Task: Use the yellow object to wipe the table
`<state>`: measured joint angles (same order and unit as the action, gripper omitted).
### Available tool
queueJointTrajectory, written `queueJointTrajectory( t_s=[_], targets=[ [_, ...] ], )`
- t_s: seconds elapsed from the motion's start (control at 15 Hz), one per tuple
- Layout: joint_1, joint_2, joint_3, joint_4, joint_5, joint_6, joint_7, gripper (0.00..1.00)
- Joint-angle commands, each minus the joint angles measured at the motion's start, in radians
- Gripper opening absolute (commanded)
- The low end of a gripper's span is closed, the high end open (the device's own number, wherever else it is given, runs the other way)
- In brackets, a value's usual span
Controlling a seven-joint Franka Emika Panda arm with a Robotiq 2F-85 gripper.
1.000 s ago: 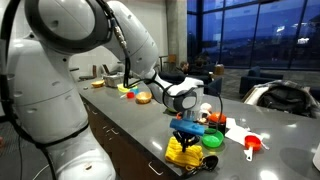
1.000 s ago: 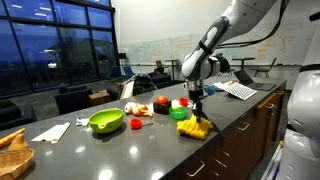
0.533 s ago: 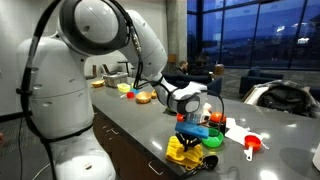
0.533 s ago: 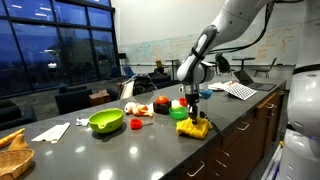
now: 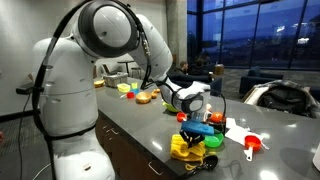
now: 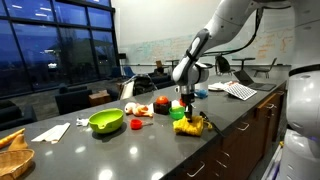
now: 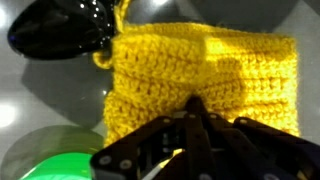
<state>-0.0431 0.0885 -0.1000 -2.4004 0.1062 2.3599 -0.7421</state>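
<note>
The yellow object is a crumpled knitted cloth [image 5: 186, 149] lying on the dark grey glossy table [image 5: 125, 122], close to its front edge. The cloth [image 6: 192, 126] also shows in the second exterior view on the table [image 6: 140, 150]. My gripper [image 5: 191, 134] comes straight down onto it, and the gripper [image 6: 189, 113] is shut, pinching the cloth's top. In the wrist view the yellow cloth [image 7: 205, 65] fills most of the picture, and the gripper [image 7: 196, 106] has its dark fingers pressed together into the fabric.
A lime-green bowl [image 6: 106, 121], red and orange items [image 6: 160, 104] and a white paper [image 6: 50, 131] lie along the counter. A green thing [image 5: 207, 130] and a red cup [image 5: 252, 145] sit right by the cloth. A glossy black object [image 7: 60, 30] lies beside it.
The gripper has dragged the yellow cloth a short way along the counter, toward the lime-green bowl. The arm's upper joints have swung with it. The jaws stay shut.
</note>
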Motion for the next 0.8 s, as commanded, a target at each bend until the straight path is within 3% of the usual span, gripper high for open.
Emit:
queueJointTrajectory(
  t_s=[0.0,0.27,0.73],
  targets=[
    [-0.029,0.064,0.041,0.083,0.074,-0.007,-0.09,0.0],
    [-0.045,0.133,0.079,0.18,0.168,-0.061,-0.177,0.0],
    [-0.051,0.258,0.129,0.37,0.152,-0.158,-0.177,0.0]
  ],
)
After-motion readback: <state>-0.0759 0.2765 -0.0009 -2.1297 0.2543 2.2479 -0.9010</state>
